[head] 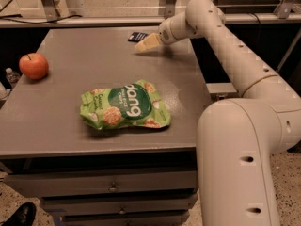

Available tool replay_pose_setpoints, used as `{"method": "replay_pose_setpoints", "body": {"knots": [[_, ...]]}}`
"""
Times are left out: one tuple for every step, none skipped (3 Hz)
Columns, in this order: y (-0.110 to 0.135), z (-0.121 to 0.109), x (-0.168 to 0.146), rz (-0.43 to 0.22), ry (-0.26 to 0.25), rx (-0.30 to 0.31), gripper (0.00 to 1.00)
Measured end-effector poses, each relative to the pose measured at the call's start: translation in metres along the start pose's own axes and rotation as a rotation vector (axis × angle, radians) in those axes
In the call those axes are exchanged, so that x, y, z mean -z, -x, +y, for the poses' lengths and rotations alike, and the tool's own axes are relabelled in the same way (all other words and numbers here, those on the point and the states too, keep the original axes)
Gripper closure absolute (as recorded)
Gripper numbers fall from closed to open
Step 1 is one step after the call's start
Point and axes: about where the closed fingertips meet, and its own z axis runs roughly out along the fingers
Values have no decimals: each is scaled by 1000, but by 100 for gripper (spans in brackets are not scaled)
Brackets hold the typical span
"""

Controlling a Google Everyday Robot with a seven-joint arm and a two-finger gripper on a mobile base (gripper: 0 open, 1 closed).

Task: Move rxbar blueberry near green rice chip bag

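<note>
Gripper (pixel 146 43) is noted low over the far end of the table (pixel 56 126), its tip pointed left and slightly downward. Whether it is released or clenched cannot be told, and nothing is seen to be held.

Bar (pixel 137 36) is recorded flat on the table by the far edge, just beyond and to the left of the gripper tip. Contact between the two cannot be confirmed. The bar's long axis appears to run roughly along the far edge, so it would be met nearly end-on.

Bag (pixel 124 105) lies mid-table, well apart from the bar, toward the near side and slightly left. An apple (pixel 34 66) is noted at the left edge, off the likely path.

Only one arm is fitted. It is raised from the base at near right, bent at the far right corner, with the forearm reaching left. The step is judged to be approach for the grasp. No transport is judged done.
</note>
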Motion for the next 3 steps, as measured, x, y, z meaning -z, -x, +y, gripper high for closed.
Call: {"method": "replay_pose_setpoints", "body": {"knots": [[-7,-5,-9,4,3,-18,15],[-10,-8,-13,0,5,-23,38],[-9,-9,-13,-1,5,-23,62]]}}
